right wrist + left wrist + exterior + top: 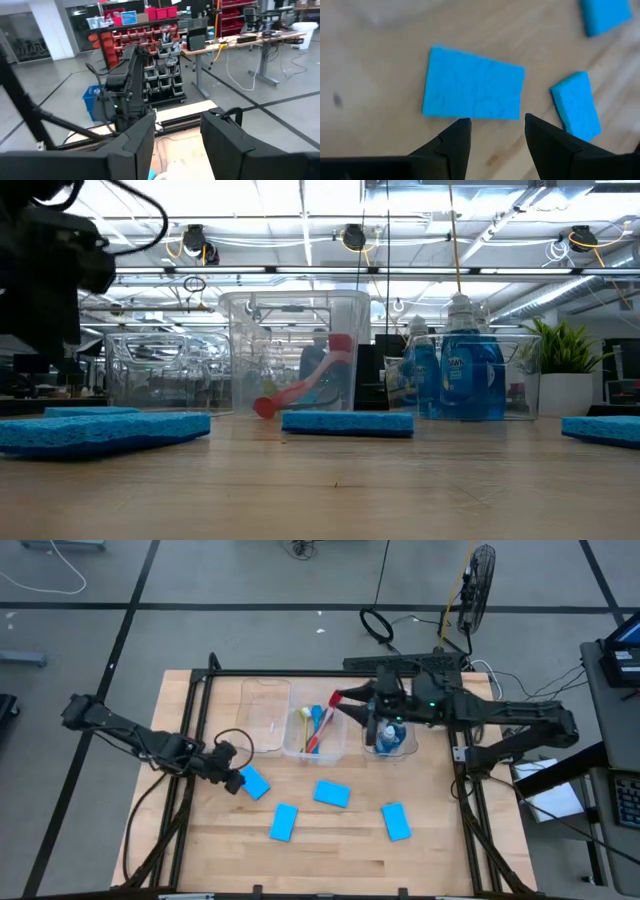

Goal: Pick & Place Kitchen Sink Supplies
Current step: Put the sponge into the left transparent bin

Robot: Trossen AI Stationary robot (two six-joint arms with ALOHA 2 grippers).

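I can see a label on the front of a blue bottle [471, 372], but the letters are too small for me to read. I find no other words or numbers anywhere.

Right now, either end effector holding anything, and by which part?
No. Left end effector is open above a sponge; right end effector is open and empty.

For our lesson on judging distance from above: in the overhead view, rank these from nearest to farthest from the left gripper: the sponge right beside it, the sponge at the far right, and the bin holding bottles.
From the left gripper:
1. Sponge beside it, just below-right.
2. Far-right sponge, near the front edge.
3. Bottle bin, back right, under the right arm.
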